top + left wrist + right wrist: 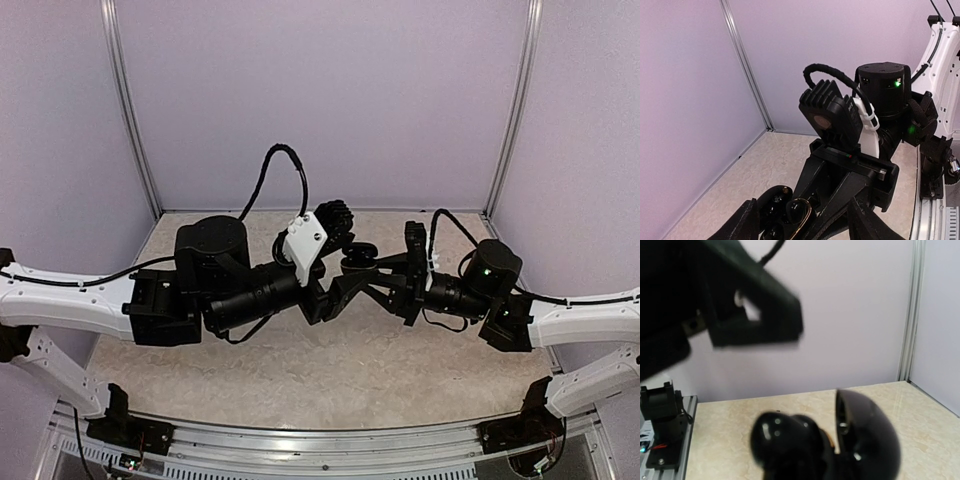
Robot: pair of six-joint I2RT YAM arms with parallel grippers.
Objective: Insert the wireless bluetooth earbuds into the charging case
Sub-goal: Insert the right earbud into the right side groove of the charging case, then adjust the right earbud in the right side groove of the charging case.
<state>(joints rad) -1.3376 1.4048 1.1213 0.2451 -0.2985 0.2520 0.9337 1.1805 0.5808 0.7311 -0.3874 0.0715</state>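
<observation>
My right pincer is clamped on the open charging case; my left pincer stands apart just beside the case.

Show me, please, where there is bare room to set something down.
Bare table just beyond the near rail, and along the back wall. Crowded mid-table, where left gripper and right gripper meet at the charging case.

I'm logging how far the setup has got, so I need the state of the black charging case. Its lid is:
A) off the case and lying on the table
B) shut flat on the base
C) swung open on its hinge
C: in the right wrist view the charging case has its lid standing up and away from the base, still joined to it at the bottom.
</observation>
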